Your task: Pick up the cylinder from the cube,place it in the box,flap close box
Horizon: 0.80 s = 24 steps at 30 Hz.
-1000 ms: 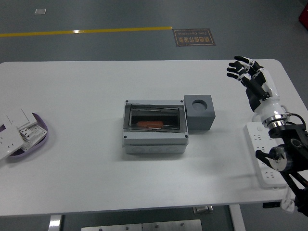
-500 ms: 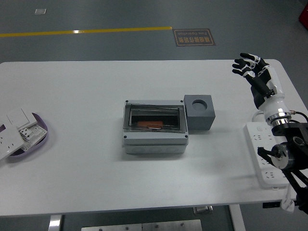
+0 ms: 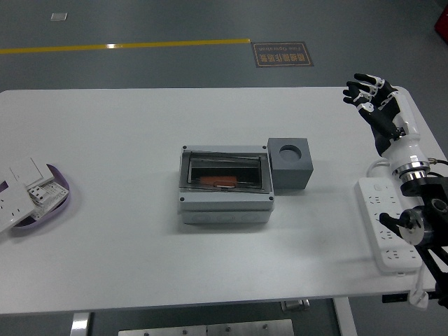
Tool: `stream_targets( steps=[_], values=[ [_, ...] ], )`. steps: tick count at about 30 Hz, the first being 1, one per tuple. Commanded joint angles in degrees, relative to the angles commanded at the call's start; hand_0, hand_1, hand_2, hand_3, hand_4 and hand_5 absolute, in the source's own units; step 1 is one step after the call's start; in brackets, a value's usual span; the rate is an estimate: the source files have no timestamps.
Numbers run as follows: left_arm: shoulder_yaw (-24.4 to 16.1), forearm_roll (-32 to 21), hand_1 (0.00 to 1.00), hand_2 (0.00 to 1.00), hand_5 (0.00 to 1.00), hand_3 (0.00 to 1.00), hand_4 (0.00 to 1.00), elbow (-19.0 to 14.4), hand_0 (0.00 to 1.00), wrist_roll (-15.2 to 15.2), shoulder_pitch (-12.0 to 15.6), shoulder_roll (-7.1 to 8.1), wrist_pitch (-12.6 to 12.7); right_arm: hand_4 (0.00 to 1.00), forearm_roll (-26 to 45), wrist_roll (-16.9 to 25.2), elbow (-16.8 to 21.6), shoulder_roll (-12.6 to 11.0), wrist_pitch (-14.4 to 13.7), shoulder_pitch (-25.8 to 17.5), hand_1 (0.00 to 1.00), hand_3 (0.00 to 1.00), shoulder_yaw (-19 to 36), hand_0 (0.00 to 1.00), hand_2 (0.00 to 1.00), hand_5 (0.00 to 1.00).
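Note:
A grey box [image 3: 225, 185] sits mid-table with its clear flap lid down. Through the lid an orange cylinder [image 3: 220, 183] shows, lying inside. Touching the box's right side stands a dark grey cube [image 3: 290, 163] with an empty round hole in its top. My right hand [image 3: 369, 94] is raised over the table's far right corner, well to the right of the cube, with its fingers spread and nothing in them. No left arm shows in the view.
A white power strip [image 3: 388, 224] lies at the right edge under my right forearm. At the left edge a purple dish [image 3: 52, 199] carries white wall switches [image 3: 21, 185]. Floor with a yellow line lies beyond the table.
My right hand has drawn back to the right and slightly up, away from the cube toward the table's far right corner. The box, cylinder and cube have stayed put.

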Motion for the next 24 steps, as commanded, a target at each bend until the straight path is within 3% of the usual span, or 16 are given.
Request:
stream_targets(
  steps=[24],
  values=[
    [0.4, -0.5, 0.628, 0.619, 0.217, 0.638, 0.699, 0.0, 0.592, 0.0, -0.2, 0.23, -0.1, 0.750, -0.5, -0.5, -0.3, 0.5, 0.0, -0.4, 0.631, 0.625, 0.8, 0.686, 0.634, 0.160]
  ],
)
